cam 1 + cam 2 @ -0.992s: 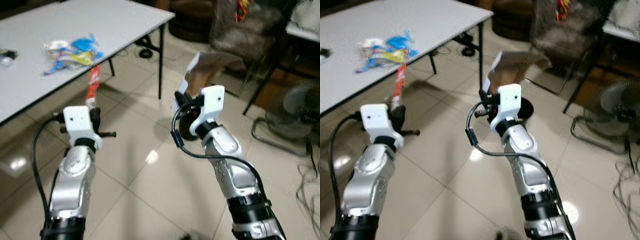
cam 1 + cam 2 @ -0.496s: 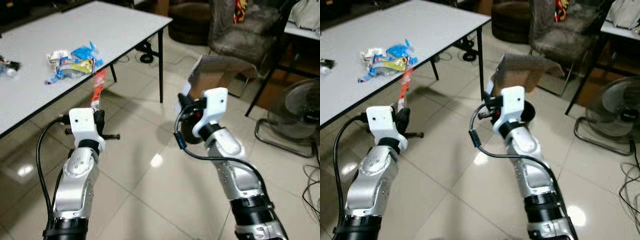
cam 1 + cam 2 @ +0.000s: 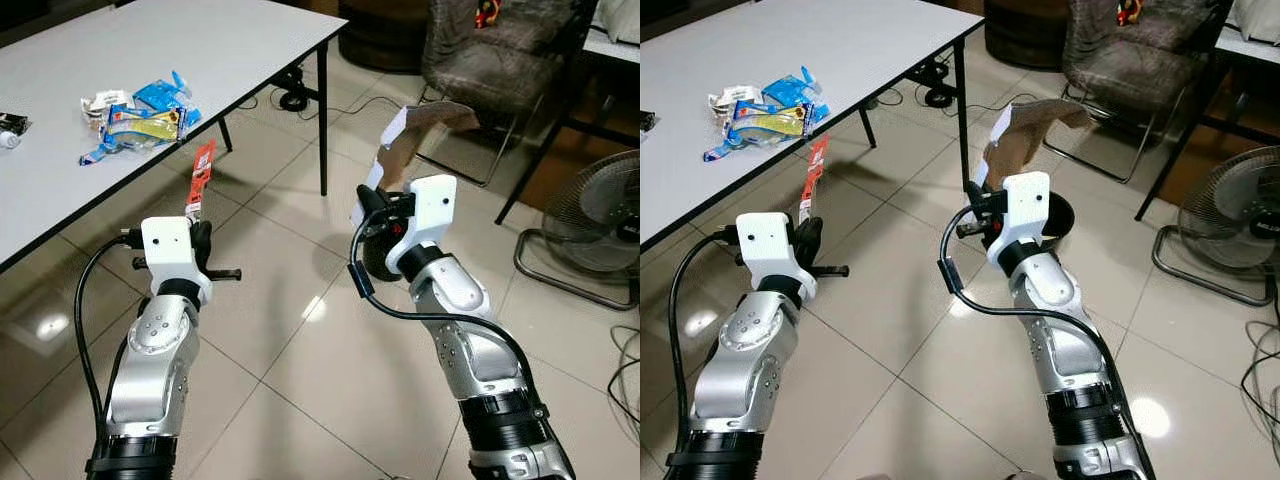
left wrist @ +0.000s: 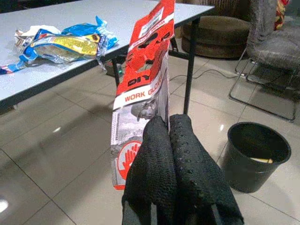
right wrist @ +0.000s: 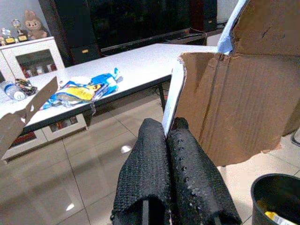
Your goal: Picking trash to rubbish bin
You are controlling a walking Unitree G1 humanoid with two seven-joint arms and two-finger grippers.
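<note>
A red work-glove card [image 4: 143,89] is pinched upright between the pressed-together fingers of the left gripper [image 4: 169,136], held over the tiled floor [image 3: 300,380] just off the table's [image 3: 250,40] front edge. A torn cardboard piece [image 5: 229,103] is pinched by the right gripper [image 5: 168,136] over the floor, short of the black rubbish bin [image 4: 255,154]. Blue wrappers [image 3: 140,112] are left near the table's front edge.
</note>
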